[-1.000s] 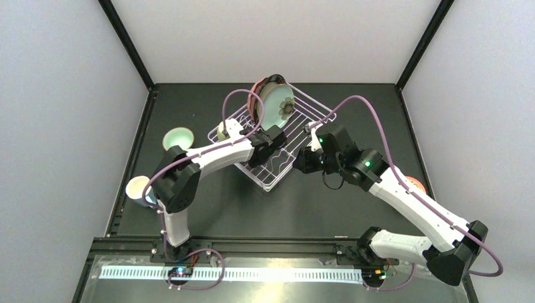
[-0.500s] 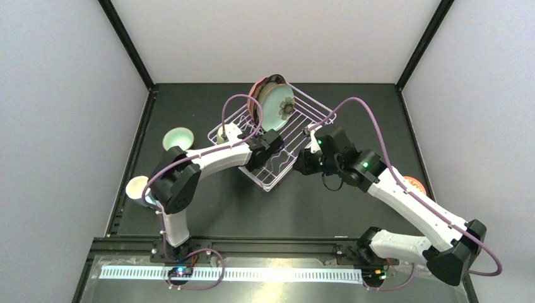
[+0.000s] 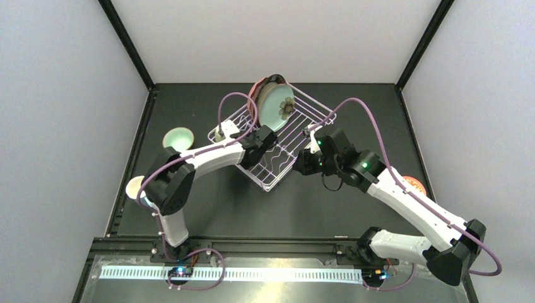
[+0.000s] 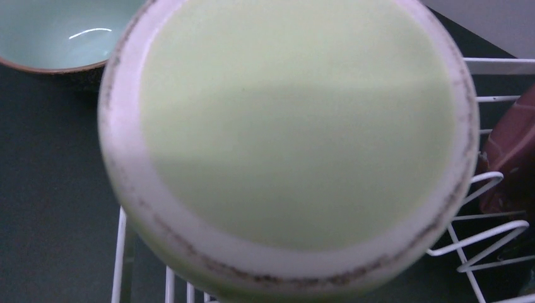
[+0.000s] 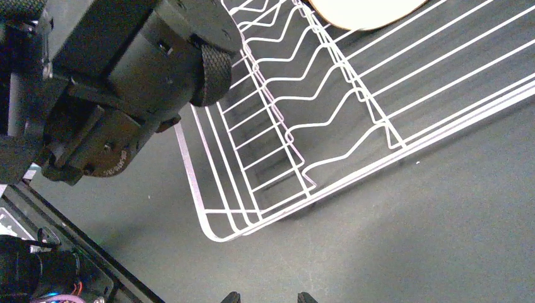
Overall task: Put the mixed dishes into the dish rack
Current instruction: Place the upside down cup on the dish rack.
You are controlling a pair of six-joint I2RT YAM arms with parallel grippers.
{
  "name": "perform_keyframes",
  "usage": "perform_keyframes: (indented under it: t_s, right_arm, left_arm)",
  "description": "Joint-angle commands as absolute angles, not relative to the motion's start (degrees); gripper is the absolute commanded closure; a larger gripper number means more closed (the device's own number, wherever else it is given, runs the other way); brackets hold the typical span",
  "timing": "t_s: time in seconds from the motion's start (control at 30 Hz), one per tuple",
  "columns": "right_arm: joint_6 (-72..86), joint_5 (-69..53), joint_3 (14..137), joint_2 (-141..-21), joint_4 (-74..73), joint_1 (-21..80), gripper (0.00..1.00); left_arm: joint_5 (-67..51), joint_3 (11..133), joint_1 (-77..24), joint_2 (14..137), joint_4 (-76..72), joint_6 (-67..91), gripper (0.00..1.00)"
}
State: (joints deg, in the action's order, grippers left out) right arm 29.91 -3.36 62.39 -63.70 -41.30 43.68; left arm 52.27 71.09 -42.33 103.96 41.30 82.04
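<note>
A pale yellow-green cup [image 4: 290,126] fills the left wrist view, bottom toward the camera. It hides the fingers of my left gripper [image 3: 223,132], which is shut on it. The cup [image 3: 219,133] hangs over the left corner of the white wire dish rack [image 3: 304,101]. A mint flowered plate [image 3: 278,105] and a dark-rimmed plate [image 3: 261,87] stand upright at the rack's far end. My right gripper [image 5: 268,298] is open and empty. It hovers over the dark table just off the rack's near corner [image 5: 211,230].
A pale-green bowl [image 3: 178,137] sits left of the rack. A cream mug [image 3: 135,187] stands at the table's left edge by my left elbow. A small orange-patterned bowl [image 3: 414,184] peeks out behind my right forearm.
My left arm has drawn a little to the left with the cup still in its grip. The right arm has stayed where it was.
</note>
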Motion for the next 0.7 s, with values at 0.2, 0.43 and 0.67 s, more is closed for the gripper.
perform_keyframes:
  t_s: [0.2, 0.43, 0.67]
  right_arm:
    - [29.8, -2.3, 61.4, -63.8, -40.9, 43.4, 0.49]
    - [29.4, -1.6, 61.3, -63.9, -41.1, 43.4, 0.49]
    - [28.9, -2.0, 61.2, -64.5, -40.6, 43.0, 0.49]
  left_arm:
    - [46.5, 68.9, -39.7, 108.2, 29.6, 77.6, 0.99]
    - [42.9, 68.9, -39.6, 110.2, 27.6, 77.8, 0.99]
    - [37.2, 68.6, -39.6, 111.8, 27.2, 79.2, 0.99]
